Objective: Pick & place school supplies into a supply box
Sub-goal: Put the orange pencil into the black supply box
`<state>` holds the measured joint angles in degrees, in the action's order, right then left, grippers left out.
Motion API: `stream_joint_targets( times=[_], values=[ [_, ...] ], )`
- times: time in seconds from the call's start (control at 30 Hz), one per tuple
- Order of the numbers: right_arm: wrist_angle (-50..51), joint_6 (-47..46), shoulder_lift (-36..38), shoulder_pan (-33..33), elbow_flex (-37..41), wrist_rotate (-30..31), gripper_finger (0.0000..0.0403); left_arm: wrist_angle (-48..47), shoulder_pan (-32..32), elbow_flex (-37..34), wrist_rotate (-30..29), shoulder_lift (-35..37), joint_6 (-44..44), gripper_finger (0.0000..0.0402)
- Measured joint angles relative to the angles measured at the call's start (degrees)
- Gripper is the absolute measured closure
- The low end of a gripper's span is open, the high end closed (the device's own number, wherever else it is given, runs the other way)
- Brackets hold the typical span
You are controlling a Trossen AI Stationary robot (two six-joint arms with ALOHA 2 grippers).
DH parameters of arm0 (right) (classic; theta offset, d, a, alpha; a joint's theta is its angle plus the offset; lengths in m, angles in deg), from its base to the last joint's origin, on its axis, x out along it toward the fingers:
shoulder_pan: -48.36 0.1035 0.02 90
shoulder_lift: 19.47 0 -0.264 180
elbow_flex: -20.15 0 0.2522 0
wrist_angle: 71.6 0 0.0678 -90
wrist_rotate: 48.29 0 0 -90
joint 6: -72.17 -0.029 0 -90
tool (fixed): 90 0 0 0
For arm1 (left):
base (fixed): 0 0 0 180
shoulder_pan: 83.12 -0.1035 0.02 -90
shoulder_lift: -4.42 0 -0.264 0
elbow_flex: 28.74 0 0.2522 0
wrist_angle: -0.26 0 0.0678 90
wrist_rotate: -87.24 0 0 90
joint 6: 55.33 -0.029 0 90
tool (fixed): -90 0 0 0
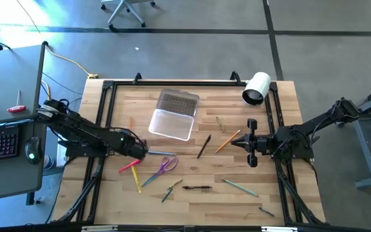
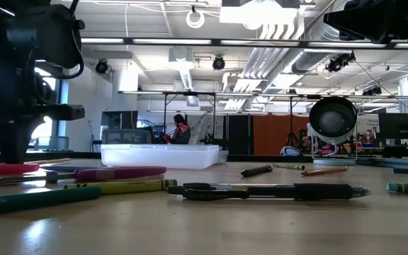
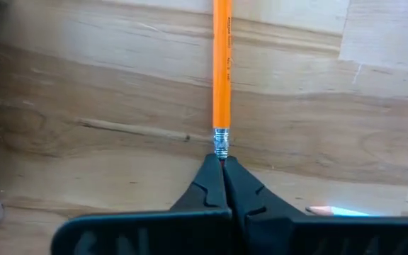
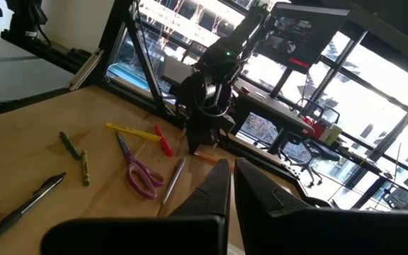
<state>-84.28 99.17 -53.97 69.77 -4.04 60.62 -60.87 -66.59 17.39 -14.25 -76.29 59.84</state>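
Observation:
My left gripper (image 3: 224, 164) stands at the table's left, pointing steeply down, shut on an orange pencil (image 3: 222, 64) that lies on the wood. From the right wrist view the same gripper (image 4: 202, 145) shows beside purple-handled scissors (image 4: 140, 173), a pink marker (image 1: 129, 165) and a yellow one (image 1: 137, 179). The clear supply box (image 1: 171, 124) rests on the table's far middle, its ribbed lid (image 1: 178, 102) open behind it. My right gripper (image 4: 231, 177) hangs shut and level above the table's right side, holding nothing. My left gripper pinches the orange pencil at its eraser end, right behind the metal ferrule (image 3: 221, 145), between its two fingertips. The fingers come from above, pointing steeply down. The pencil runs straight away from the fingertips along the table; the eraser itself is hidden between them.
A white cup (image 1: 256, 89) lies at the far right corner. A black pen (image 1: 197, 187), a black marker (image 1: 203, 146), another orange pencil (image 1: 227, 142) and green crayons (image 4: 69, 145) are scattered over the middle and near side. A blue pencil (image 3: 335, 211) lies close to the left gripper.

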Motion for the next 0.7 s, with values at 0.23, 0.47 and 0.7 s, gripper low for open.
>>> stream_joint_targets(
  times=[0.23,0.47,0.7],
  values=[
    [0.00,0.00,0.02,0.00,0.00,-0.02,0.0402,-8.05,-0.07,7.03,-4.14,-0.42,-6.24,0.0392],
    [-0.48,-0.07,0.02,0.00,0.00,-0.04,0.0402,-21.72,-0.04,18.08,-8.27,-0.39,-8.43,0.0388],
    [-0.85,-0.07,0.02,0.00,0.00,-0.04,0.0402,-31.44,-0.06,29.56,-17.77,-0.28,-12.92,0.0387]
  ],
)
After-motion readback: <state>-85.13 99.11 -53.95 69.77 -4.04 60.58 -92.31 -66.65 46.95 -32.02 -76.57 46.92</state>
